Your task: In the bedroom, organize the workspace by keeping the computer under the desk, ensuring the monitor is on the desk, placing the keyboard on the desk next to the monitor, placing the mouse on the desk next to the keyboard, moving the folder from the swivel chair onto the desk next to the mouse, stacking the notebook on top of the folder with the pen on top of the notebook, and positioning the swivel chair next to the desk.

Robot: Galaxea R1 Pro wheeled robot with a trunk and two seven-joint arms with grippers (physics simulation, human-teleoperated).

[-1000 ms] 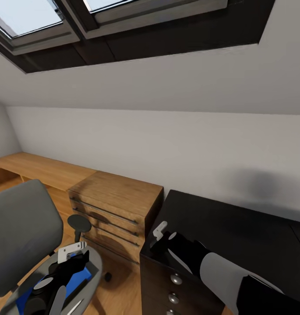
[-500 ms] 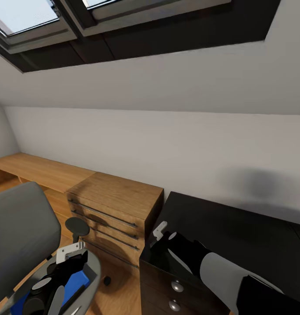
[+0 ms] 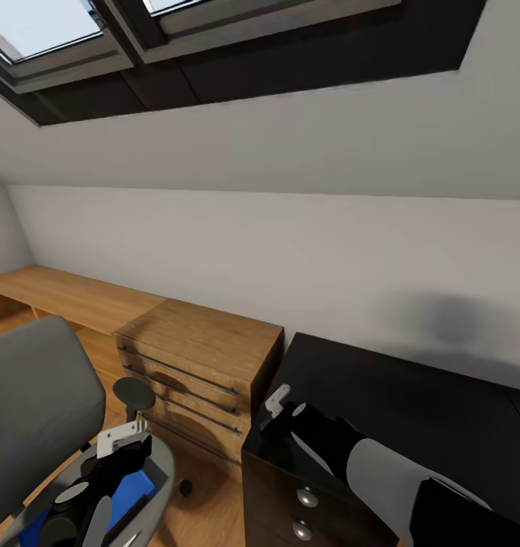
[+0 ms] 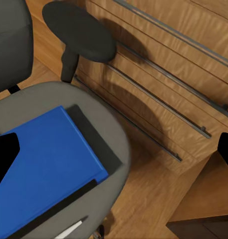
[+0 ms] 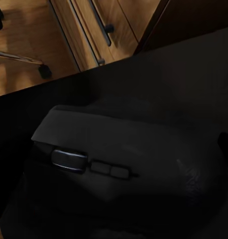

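The folder (image 4: 44,164) lies flat on the chair (image 4: 101,134) seat, directly below the left fingers (image 3: 123,439); its long axis runs slantwise across the seat. The pen (image 4: 69,230) lies beside its near edge. Left fingers are spread, holding nothing. The mouse (image 5: 118,164) rests on the bench (image 3: 411,410) under the right fingers (image 3: 276,398); their state cannot be told. The left arm is nearer the folder

Desk (image 3: 411,395) top bare beyond mouse (image 5: 118,169); wooden chest (image 3: 199,357) flanks swivel chair (image 3: 32,403) armrest (image 4: 79,30).
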